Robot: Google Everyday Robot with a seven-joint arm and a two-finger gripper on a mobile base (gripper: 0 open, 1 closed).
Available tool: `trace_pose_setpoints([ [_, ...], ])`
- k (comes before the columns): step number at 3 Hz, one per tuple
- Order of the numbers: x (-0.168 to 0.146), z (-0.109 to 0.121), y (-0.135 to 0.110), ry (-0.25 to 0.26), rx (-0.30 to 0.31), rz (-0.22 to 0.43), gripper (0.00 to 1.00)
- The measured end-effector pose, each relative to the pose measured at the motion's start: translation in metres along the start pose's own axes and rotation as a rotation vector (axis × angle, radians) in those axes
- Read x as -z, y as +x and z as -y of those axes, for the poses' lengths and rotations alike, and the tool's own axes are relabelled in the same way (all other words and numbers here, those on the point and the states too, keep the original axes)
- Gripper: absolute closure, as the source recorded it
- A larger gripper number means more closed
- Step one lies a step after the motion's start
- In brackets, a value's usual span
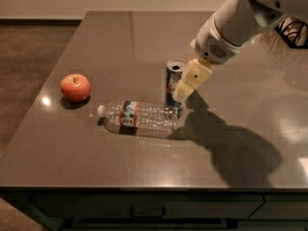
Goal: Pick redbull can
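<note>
The redbull can [171,84] stands upright near the middle of the dark table [120,42], blue and silver with a silver top. My gripper [186,86], cream-coloured on a white arm, comes down from the upper right and overlaps the can's right side at mid height. It hides part of the can's right edge. I cannot tell whether it touches the can.
A clear plastic water bottle [139,117] lies on its side just in front of the can, cap to the left. A red apple [75,87] sits at the left. A black wire object [293,32] is at the far right edge.
</note>
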State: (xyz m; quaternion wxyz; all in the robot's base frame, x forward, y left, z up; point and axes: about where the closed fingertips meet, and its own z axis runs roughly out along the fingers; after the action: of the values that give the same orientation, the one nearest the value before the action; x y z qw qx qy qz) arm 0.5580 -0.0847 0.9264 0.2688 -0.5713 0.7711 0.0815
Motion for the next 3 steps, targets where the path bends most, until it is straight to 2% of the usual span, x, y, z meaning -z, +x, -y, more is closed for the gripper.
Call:
trace_pose_setpoints([
  [1, -0.010, 0.000, -0.010, -0.018, -0.001, 0.028, 0.04],
  [2, -0.014, -0.001, -0.016, -0.035, -0.002, 0.043, 0.20],
  [3, -0.011, 0.000, -0.021, -0.047, -0.001, 0.051, 0.43],
])
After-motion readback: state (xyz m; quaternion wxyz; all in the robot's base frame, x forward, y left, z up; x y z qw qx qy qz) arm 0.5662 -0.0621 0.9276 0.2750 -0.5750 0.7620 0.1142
